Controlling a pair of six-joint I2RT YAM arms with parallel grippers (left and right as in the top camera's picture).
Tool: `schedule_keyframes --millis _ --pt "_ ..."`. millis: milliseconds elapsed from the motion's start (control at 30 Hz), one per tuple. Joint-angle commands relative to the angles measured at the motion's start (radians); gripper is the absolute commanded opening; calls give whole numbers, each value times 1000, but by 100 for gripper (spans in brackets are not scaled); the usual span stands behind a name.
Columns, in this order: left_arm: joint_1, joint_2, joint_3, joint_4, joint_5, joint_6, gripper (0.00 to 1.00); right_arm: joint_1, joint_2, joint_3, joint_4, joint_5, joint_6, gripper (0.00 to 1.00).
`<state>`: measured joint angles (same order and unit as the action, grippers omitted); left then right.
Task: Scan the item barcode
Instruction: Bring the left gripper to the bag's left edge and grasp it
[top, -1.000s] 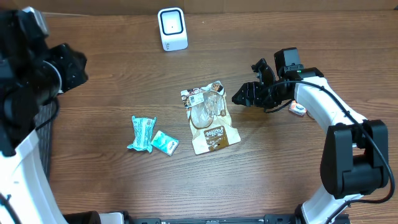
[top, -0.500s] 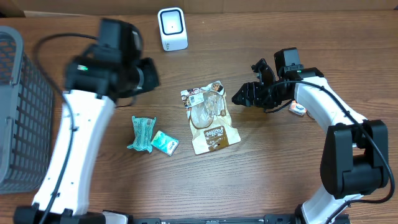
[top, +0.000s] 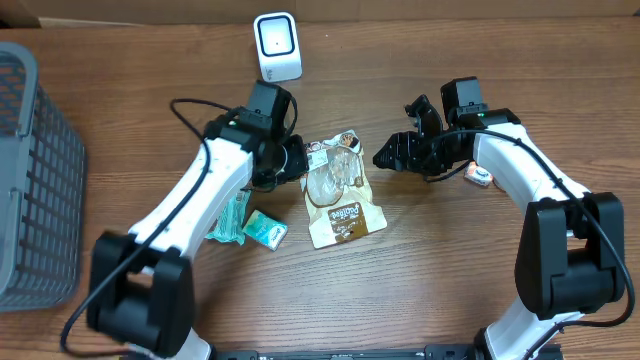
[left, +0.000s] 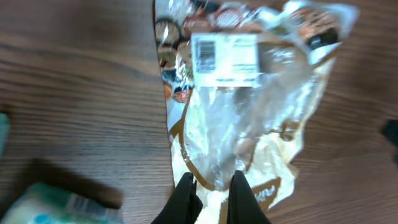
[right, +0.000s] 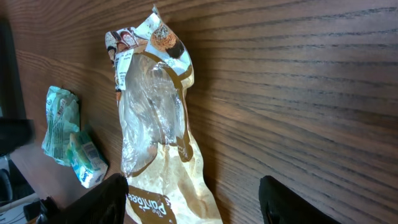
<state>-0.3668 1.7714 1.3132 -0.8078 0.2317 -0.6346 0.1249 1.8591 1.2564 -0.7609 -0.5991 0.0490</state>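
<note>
Overhead: pouch (top: 340, 190) lies flat mid-worktop (top: 450, 280), below the scanner (top: 277, 46), between both arms.
Left wrist: left jaws pressed together over the pouch; barcode label (left: 224, 53) faces up, likely needs turning to the scanner.
Right wrist: right jaws spread, empty, beside the pouch.

A crinkled white-and-brown snack pouch (top: 340, 200) is lying flat on the bench (top: 450, 290), its barcode label (left: 224, 53) facing up. The white scanner (top: 277, 46) is standing upright beyond it.
</note>
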Motion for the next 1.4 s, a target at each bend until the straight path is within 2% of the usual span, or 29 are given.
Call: schedule_keyframes --millis 0,133,467,700,1000,1133,1367 --pt "-4 71 -11 5 81 -47 4 -2 5 -3 -4 -9 3 66" --pt "-4 114 -22 19 127 -47 4 -2 4 -5 -3 -8 3 66" --pt "-8 119 -68 85 128 -66 4 -2 5 -6 -3 -8 3 66" --pt "-7 120 -135 188 88 -132 4 -2 5 -6 -17 -8 3 66" --pt "-22 163 -135 214 78 -154 4 -2 4 -6 -22 -8 3 66" --pt "-19 189 -134 226 135 -155 4 -2 4 -6 -26 -8 3 66" --pt "-19 198 -134 229 144 -155 4 -2 4 -6 -27 -8 3 66"
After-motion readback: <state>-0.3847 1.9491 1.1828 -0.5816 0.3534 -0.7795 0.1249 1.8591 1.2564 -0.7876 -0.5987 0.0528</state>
